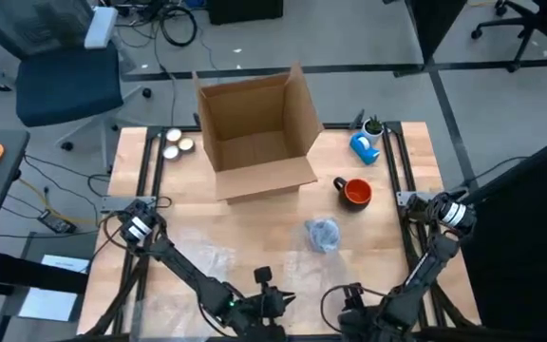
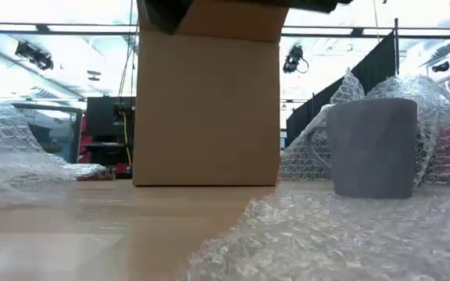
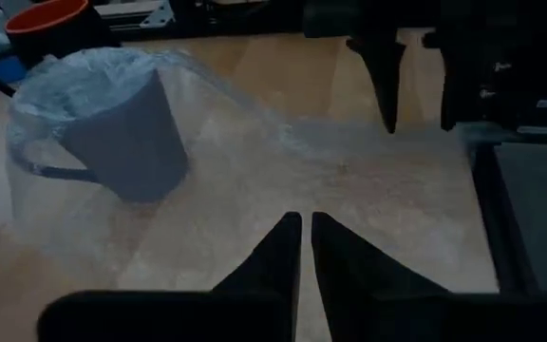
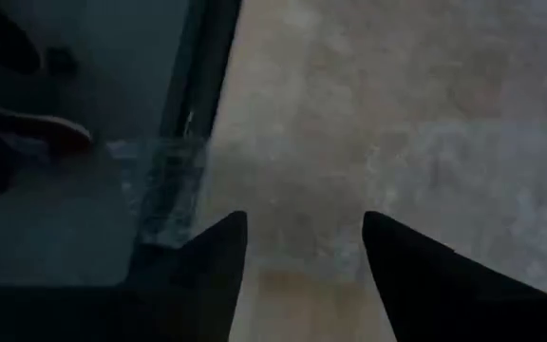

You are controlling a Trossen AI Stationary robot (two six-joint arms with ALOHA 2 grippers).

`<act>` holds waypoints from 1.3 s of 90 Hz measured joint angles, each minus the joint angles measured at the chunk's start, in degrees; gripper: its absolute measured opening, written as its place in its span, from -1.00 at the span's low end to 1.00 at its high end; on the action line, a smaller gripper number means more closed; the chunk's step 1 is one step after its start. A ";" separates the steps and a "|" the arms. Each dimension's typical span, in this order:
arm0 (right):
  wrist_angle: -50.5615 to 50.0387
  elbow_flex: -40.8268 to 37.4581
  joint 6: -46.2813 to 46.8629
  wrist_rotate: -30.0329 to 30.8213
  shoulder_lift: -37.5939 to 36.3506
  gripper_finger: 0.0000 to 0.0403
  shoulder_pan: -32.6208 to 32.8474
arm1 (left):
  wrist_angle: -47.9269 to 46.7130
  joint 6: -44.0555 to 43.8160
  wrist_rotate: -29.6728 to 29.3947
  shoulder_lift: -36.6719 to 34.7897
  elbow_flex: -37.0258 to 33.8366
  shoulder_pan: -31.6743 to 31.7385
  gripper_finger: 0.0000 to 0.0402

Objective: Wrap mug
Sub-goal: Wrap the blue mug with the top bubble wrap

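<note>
A grey mug (image 3: 122, 128) stands upright on a sheet of clear bubble wrap (image 3: 283, 161), near the middle of the table (image 1: 323, 234). Part of the wrap is drawn up around the mug (image 2: 369, 148). My left gripper (image 3: 303, 220) is shut, low over the wrap's near part at the table's near edge (image 1: 278, 304), and points toward my right gripper. My right gripper (image 4: 304, 220) is open over the wrap at the near edge (image 1: 351, 299), close beside the left one, with nothing between its fingers. My left gripper is shut just over the near part of the bubble wrap (image 3: 349, 190). I cannot tell whether its fingertips touch the sheet.
An open cardboard box (image 1: 254, 128) stands at the table's far middle. An orange mug (image 1: 355, 193) stands to its right, and a blue object (image 1: 365, 147) lies beyond that. Three small round things (image 1: 177, 142) sit at the far left. More bubble wrap (image 1: 198, 266) lies at the near left.
</note>
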 joint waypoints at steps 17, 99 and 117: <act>9.43 -6.72 -0.54 -0.16 -0.41 -0.06 -1.40 | -0.29 0.08 -0.07 0.00 0.00 0.46 -0.92; -17.80 2.20 10.08 9.53 -9.22 -1.00 -3.05 | -7.50 12.02 8.44 -0.32 1.28 3.38 -0.93; -24.30 2.86 10.63 20.30 -15.88 -1.00 -3.89 | -18.60 9.20 5.89 -1.03 5.49 2.71 -0.93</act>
